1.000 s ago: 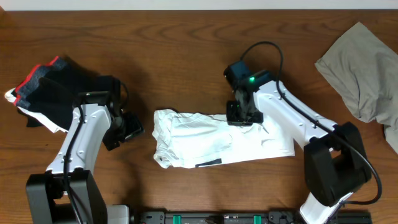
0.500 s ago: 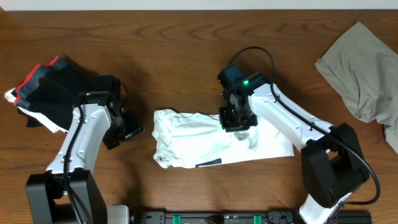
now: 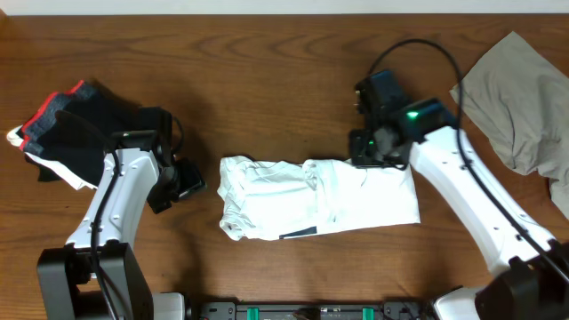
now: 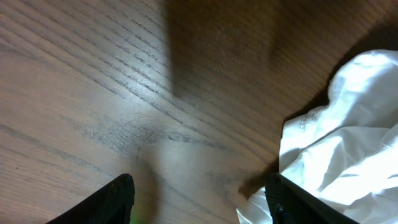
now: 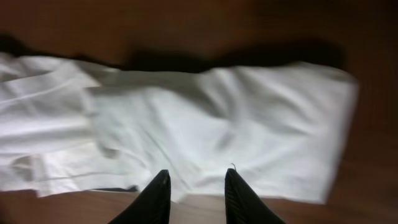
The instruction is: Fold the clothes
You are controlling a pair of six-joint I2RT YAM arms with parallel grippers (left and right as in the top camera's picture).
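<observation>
The white T-shirt (image 3: 320,200) lies folded into a long band across the table's middle, with a black print (image 3: 299,233) at its near edge. My right gripper (image 3: 375,151) hovers over the band's right part, by its far edge. In the right wrist view it (image 5: 196,190) is open, and only the shirt (image 5: 205,118) and table show between its fingers (image 5: 157,196). My left gripper (image 3: 184,182) is over bare wood just left of the shirt. It (image 4: 199,199) is open wide and empty, with the shirt's left end (image 4: 348,143) beside its right finger.
A grey-khaki garment (image 3: 520,98) lies spread at the far right. A pile of black, red-edged garments (image 3: 71,124) sits at the far left behind the left arm. A black rail (image 3: 311,311) runs along the table's front edge.
My right gripper has opened, let go of the shirt and moved right from the shirt's middle to its right part. The shirt's right half now lies flatter. The left arm has not moved.
</observation>
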